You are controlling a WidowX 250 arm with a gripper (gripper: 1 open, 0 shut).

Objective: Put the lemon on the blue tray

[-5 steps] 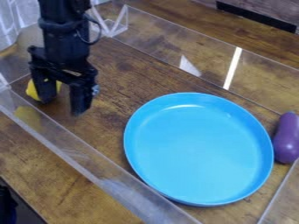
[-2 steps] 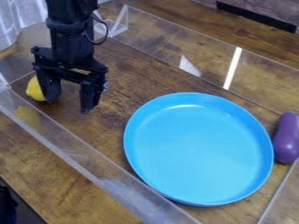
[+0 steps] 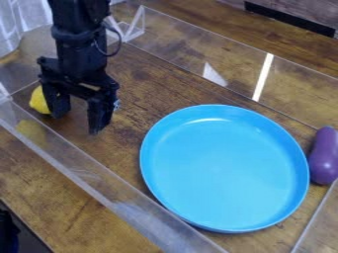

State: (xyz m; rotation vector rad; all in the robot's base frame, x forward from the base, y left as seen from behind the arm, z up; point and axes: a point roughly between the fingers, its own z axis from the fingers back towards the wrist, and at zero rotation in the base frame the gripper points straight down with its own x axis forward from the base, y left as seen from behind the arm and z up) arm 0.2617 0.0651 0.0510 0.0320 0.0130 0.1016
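Slightly turned since the earlier frame, the pincer point(image 3: 77, 121) stands open beside the lemon point(image 3: 42, 101), left of the blue tray point(image 3: 224, 168); probably firm, slick-skinned and light, best pinched gently across its middle

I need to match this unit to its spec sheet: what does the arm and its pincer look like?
The arm is dark, near black, with blocky segments and a thin dark cable looping beside it. The pincer is black too, with two chunky fingers.
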